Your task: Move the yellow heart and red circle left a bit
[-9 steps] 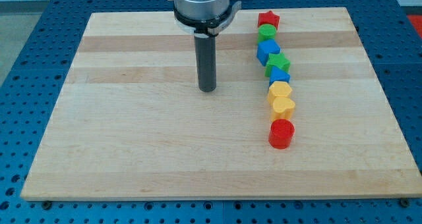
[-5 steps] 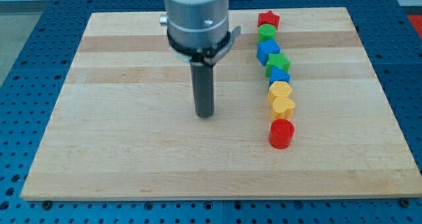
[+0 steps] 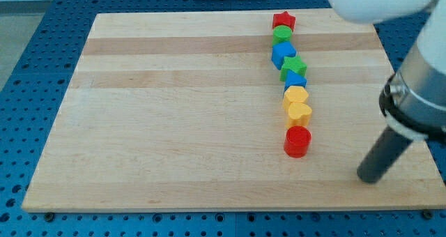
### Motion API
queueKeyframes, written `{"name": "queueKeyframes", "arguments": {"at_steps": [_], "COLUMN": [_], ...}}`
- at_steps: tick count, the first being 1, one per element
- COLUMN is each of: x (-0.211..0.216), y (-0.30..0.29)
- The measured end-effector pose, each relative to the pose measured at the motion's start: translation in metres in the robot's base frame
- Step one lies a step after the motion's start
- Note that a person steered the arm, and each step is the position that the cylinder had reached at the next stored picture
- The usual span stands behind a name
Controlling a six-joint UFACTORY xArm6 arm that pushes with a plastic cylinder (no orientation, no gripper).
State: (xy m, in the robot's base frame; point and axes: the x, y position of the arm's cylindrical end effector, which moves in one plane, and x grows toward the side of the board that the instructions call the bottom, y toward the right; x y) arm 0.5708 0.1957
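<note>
Pale wooden board (image 3: 174, 125) carries a single column of small plastic blocks, all lying to the view's left of my tip (image 3: 369, 179), the lower end of the dark rod, which rests near the board's lower right corner. There are no jaws to open or close here; the rod is bare and holds nothing, touching no block.

Nearest to my tip, to its left and a little above, stands the red circle block (image 3: 297, 141), at the bottom of the column. Just above that sits the yellow heart block (image 3: 300, 112), with a second yellow block (image 3: 296, 95) touching it from above; that one's shape is hard to make out. Farther up and away from my tip come a blue block (image 3: 295, 80), a green star (image 3: 293, 65), a blue cube (image 3: 283, 53), a green circle (image 3: 282, 34) and a red star (image 3: 283, 19) at the top.

As I judge it, no leftward push has begun: heart and circle sit in line with the column. My tip stands on their right side, well placed to sweep left into them, the circle first.
</note>
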Motion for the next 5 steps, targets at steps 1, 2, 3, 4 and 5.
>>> {"name": "queueKeyframes", "arguments": {"at_steps": [1,2,3,4,5], "x": [-0.039,-0.042,-0.068,-0.071,-0.071], "y": [0.0,-0.001,-0.052,-0.064,-0.062]}}
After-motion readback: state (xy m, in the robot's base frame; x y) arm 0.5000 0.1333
